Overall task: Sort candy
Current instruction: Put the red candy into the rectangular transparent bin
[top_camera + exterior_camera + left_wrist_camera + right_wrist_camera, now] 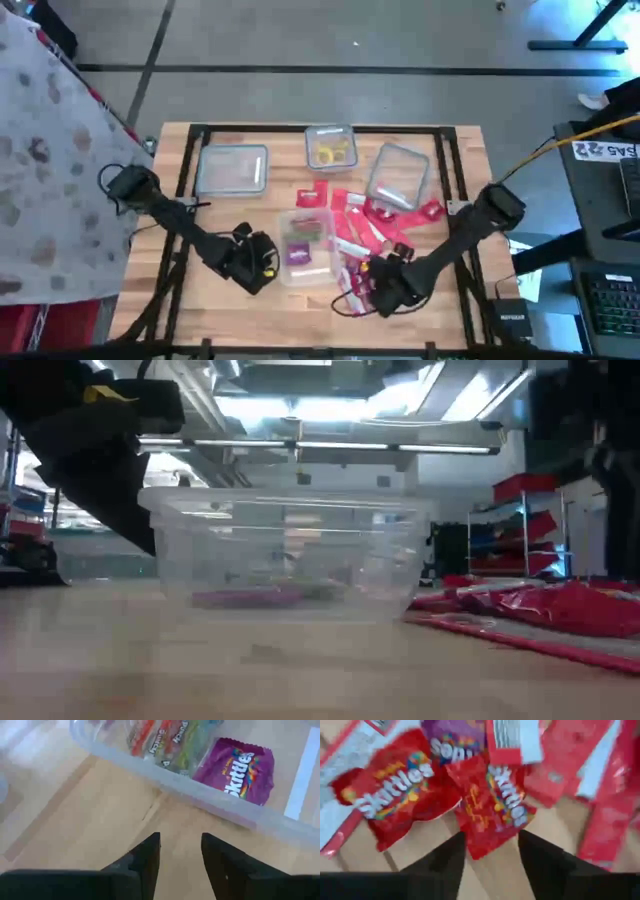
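Note:
The candy is a heap of red and pink packets (pixel 365 225) on the table's middle right, and a purple packet (pixel 240 767) and striped packets (pixel 165 740) lie in the near clear tub (pixel 306 248). My left gripper (pixel 265 265) is open over bare wood (pixel 181 840), just left of that tub. My right gripper (pixel 372 285) is open at the heap's near end. Its fingers stand on either side of the corner of a red Skittles packet (pixel 490 815). Another red packet (pixel 395 795) lies beside it.
Three more clear tubs stand at the far side: one at the left (pixel 232 168), one holding yellow pieces (pixel 330 147), and one at the right (pixel 398 177). A purple packet (pixel 452 742) lies in the heap. Bare wood shows along the near left of the table (pixel 180 300).

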You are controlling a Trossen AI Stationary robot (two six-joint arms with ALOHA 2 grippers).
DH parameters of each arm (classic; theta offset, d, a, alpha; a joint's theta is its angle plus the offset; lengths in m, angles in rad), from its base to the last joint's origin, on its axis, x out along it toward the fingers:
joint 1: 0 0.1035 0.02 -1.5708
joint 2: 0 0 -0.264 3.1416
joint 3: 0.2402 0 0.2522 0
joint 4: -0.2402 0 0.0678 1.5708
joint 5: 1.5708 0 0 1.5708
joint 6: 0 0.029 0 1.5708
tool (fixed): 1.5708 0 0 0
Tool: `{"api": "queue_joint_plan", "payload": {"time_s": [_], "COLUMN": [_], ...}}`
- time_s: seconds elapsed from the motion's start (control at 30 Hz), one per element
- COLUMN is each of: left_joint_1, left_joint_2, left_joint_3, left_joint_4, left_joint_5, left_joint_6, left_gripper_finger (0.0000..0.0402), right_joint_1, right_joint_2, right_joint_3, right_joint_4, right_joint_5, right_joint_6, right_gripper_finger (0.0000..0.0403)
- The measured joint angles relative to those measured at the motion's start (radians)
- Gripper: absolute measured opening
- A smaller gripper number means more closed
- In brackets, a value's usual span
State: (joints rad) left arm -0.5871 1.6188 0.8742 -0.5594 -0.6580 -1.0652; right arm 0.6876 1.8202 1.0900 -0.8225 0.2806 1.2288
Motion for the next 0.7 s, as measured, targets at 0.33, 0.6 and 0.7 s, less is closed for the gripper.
{"api": "queue_joint_plan", "payload": {"time_s": [0.33,0.6,0.7], "left_joint_1": [0.014,0.014,0.014], "left_joint_2": [0.000,0.000,0.000], "left_joint_3": [0.000,0.000,0.000], "left_joint_4": [0.002,0.004,0.004], "left_joint_5": [-0.003,-0.004,-0.004], "left_joint_6": [0.002,0.000,0.000], "left_gripper_finger": [0.0129,0.0129,0.0129], "right_joint_1": [-0.007,-0.007,-0.007], "right_joint_2": [-0.006,0.005,0.005], "right_joint_3": [-0.101,-0.028,0.060], "right_joint_4": [0.142,-0.022,-0.180], "right_joint_5": [-0.049,-0.044,-0.032], "right_joint_6": [0.038,0.021,0.020], "right_gripper_finger": [0.0090,0.0005,0.0003]}}
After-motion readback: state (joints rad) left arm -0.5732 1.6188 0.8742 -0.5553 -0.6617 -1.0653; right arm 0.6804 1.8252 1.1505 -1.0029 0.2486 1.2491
